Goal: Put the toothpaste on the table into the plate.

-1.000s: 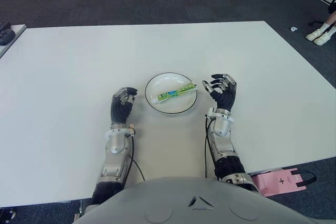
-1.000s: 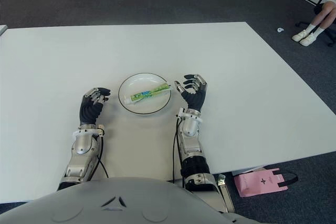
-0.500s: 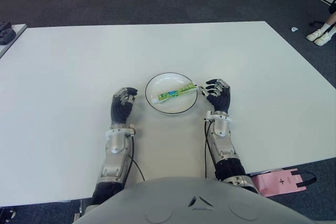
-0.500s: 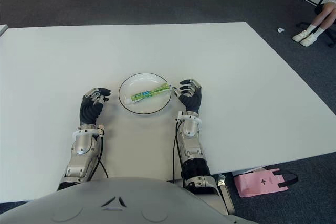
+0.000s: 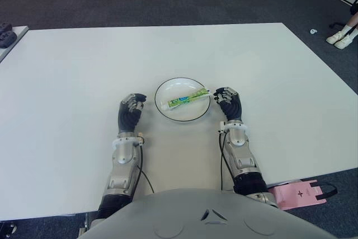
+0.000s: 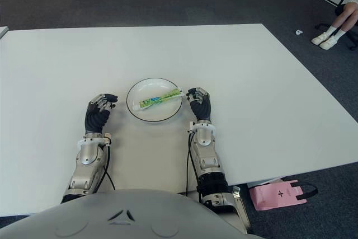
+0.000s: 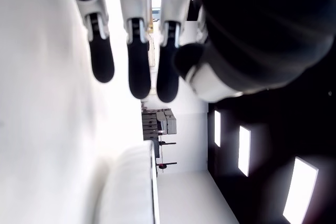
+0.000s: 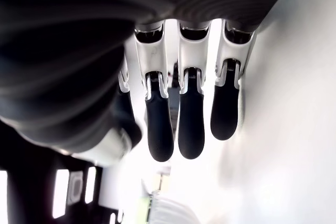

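The green and white toothpaste tube [image 5: 184, 99] lies slantwise inside the white plate [image 5: 178, 85] with a dark rim, at the middle of the white table [image 5: 84, 65]. My right hand [image 5: 228, 100] is low over the table just right of the plate, its fingertips [image 8: 160, 148] loosely extended and holding nothing in the right wrist view. My left hand [image 5: 131, 110] shows just left of the plate, fingers [image 7: 139, 80] relaxed and empty. Neither hand touches the tube.
A pink bag [image 5: 299, 192] lies on the floor by the table's near right corner. A person's feet in white shoes [image 5: 342, 36] show at the far right. A second table's corner with a dark object [image 5: 5, 34] is at the far left.
My right hand has dropped from a raised pose beside the plate down toward the table, fingers opened slightly wider. The tube, plate and left hand have not moved.
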You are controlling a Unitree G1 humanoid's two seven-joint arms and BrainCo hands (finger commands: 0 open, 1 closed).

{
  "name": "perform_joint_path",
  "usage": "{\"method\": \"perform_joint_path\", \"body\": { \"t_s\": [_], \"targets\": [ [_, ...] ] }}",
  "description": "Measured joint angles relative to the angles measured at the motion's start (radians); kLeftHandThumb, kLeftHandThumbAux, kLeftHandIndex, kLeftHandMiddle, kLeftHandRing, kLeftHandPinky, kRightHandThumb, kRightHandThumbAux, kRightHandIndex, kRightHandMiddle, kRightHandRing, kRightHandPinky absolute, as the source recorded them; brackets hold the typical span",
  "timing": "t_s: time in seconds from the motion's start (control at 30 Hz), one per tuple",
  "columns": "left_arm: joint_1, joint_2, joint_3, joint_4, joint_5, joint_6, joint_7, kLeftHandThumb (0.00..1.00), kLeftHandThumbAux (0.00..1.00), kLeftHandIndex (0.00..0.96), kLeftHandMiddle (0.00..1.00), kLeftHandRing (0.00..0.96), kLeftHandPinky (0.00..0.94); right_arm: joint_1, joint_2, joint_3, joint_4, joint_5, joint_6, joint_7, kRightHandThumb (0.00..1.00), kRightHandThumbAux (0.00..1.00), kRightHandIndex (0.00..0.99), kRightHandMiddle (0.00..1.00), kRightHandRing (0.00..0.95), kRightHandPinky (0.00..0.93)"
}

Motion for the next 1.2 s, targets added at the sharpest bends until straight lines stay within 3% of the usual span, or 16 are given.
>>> {"method": "perform_joint_path", "body": {
  "t_s": [1.2],
  "targets": [
    [0.007, 0.000, -0.007, -0.018, 0.001, 0.029, 0.000, 0.708, 0.720, 0.417, 0.388, 0.348, 0.323, -0.010, -0.119, 0.048, -0.013, -0.101, 0.030, 0.057, 0.707, 0.736, 0.419, 0.479, 0.494, 0.481]
  ]
}}
